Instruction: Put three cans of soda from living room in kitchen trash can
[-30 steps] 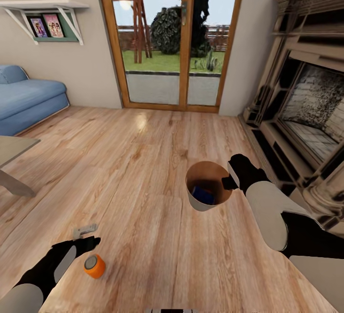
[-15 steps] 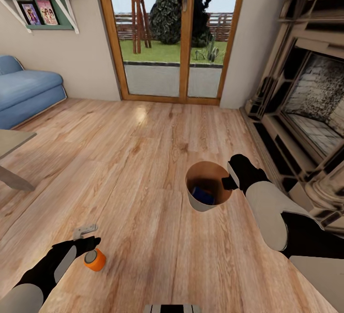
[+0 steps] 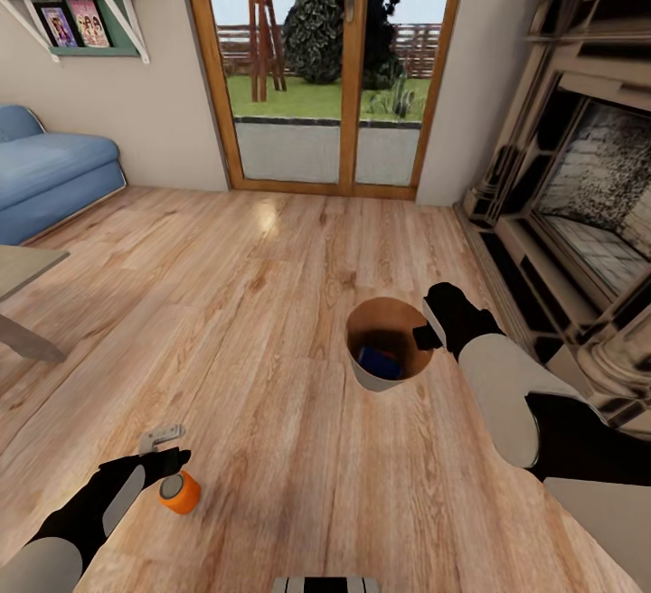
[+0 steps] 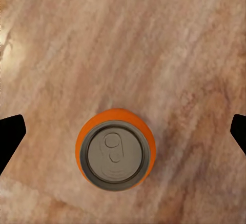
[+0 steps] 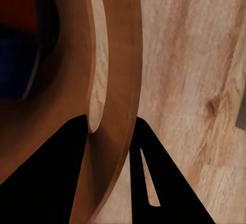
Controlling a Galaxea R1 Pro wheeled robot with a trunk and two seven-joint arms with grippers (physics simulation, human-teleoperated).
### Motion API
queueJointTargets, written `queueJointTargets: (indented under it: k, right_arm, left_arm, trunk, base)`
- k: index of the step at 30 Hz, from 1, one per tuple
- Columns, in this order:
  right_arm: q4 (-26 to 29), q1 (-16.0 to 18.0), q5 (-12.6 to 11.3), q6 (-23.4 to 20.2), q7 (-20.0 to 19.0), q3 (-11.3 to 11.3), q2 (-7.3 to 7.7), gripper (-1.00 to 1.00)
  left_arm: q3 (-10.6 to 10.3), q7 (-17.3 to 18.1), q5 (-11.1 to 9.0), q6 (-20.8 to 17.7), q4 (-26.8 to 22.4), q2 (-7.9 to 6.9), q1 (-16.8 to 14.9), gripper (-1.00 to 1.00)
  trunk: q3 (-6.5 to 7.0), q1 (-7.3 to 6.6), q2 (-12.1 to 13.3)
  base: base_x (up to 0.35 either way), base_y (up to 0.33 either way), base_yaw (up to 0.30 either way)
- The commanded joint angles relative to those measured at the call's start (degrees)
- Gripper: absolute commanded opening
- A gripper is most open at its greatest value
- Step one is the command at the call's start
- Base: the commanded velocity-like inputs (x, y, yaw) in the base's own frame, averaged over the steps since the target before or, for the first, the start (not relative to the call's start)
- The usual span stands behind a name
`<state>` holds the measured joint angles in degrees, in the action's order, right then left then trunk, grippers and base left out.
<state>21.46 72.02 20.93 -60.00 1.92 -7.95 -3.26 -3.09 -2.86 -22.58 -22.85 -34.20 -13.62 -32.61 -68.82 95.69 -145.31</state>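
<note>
The tash can (image 3: 387, 347) is held off the wooden floor (image 3: 271, 322) by the right pincer (image 3: 425, 337), whose fingers are pinching its rim; in the right wrist view one dark finger (image 5: 46, 178) lies inside the coppery wall (image 5: 115, 80) and the other (image 5: 164, 183) outside it, so the wall runs between them. Inside the bucket, low against the brown inner wall, sits a blue can of soda (image 3: 380, 362), partly hidden by the rim; whether anything else lies in there cannot be told. An orange can of soda (image 3: 178, 492) stands upright on the floor at the left, silver top up, just beside the tip of the left pincer (image 3: 172, 459). The left wrist view looks straight down on that orange can (image 4: 115, 149), with the two black fingertips (image 4: 10, 134) spread wide at either side and well apart from it, touching nothing. A blue sofa (image 3: 45, 173) stands against the far left wall, a glass door (image 3: 325, 78) opens on a garden, and a stone fireplace (image 3: 579, 195) fills the right side. Compared with half a second ago, the bucket and the right pincer sit slightly higher and further left in the head view, while the room, the orange can and the left arm look unchanged.
</note>
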Motion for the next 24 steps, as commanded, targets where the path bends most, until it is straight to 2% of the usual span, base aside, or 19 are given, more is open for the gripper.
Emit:
queueJointTargets:
  k: [1, 12, 24]
  right_arm:
    - [-0.51, 0.99, -0.15, 0.0, -0.12, 0.12, -0.19, -1.0]
    - [-3.69, 9.32, -0.19, 0.0, 0.3, 0.45, -0.75, -1.0]
    - [-5.1, 12.1, -0.19, 0.0, 0.44, 0.4, -0.43, -1.0]
  left_arm:
    - [0.01, 0.02, 0.0, 0.0, 0.0, 0.0, 0.0, 1.0]
    - [0.02, 0.08, 0.03, 0.0, 0.03, -0.01, 0.0, 1.0]
    - [0.02, 0.25, 0.13, 0.06, 0.09, 0.0, 0.0, 1.0]
  trunk:
    - [0.0, 0.0, 0.0]
    - [0.0, 0.0, 0.0]
    - [0.0, 0.0, 0.0]
  base:
    - [0.0, 0.0, 0.0]
    - [0.0, 0.0, 0.0]
    - [0.0, 0.0, 0.0]
